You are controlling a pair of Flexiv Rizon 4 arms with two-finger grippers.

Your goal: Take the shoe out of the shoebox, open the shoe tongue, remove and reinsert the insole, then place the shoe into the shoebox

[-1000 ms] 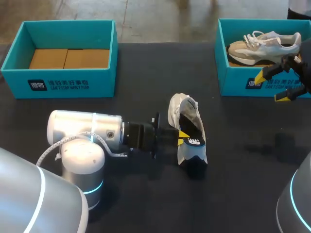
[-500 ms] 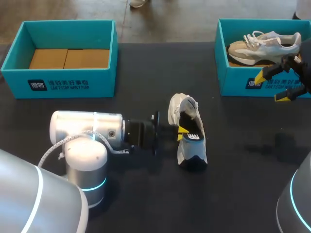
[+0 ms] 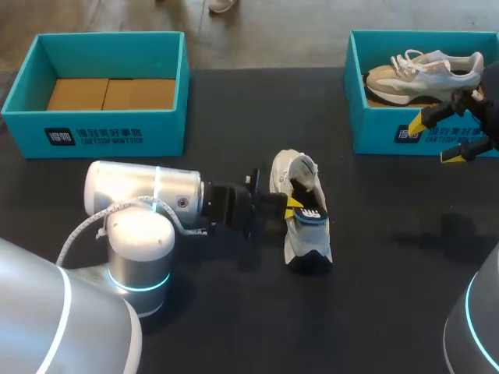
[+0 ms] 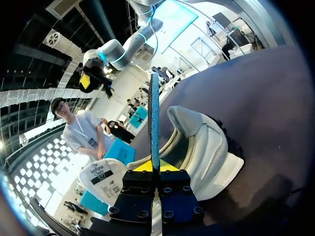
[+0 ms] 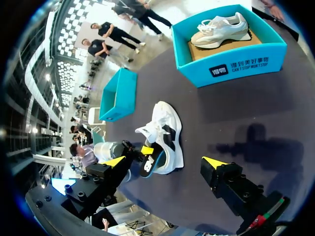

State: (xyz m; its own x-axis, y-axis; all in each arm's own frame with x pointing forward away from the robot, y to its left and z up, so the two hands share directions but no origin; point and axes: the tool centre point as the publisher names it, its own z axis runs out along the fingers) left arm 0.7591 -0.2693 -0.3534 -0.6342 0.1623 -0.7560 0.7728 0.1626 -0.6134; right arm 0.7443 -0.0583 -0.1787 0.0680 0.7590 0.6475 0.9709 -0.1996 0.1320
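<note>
A white shoe (image 3: 284, 176) stands upright in the middle of the black table. A thin blue-and-black insole (image 3: 312, 221) stands partly inside its opening. My left gripper (image 3: 293, 209) comes in from the left and is shut on that insole. In the left wrist view the insole's blue edge (image 4: 154, 113) rises from between the closed fingers, with the white shoe (image 4: 209, 147) just ahead. My right gripper (image 3: 446, 137) hangs open and holds nothing, in front of the right-hand shoebox (image 3: 374, 128). From the right wrist view the shoe (image 5: 166, 125) lies ahead of the spread fingers (image 5: 114, 162).
The teal shoebox at the back right holds a second, beige shoe (image 3: 425, 72). Another teal shoebox (image 3: 105, 132) at the back left shows only its cardboard floor. My left arm's thick silver body (image 3: 136, 206) lies low over the table's front left.
My left arm has shifted a little to the right, toward the shoe, with the insole in its grip. The right arm has kept still.
</note>
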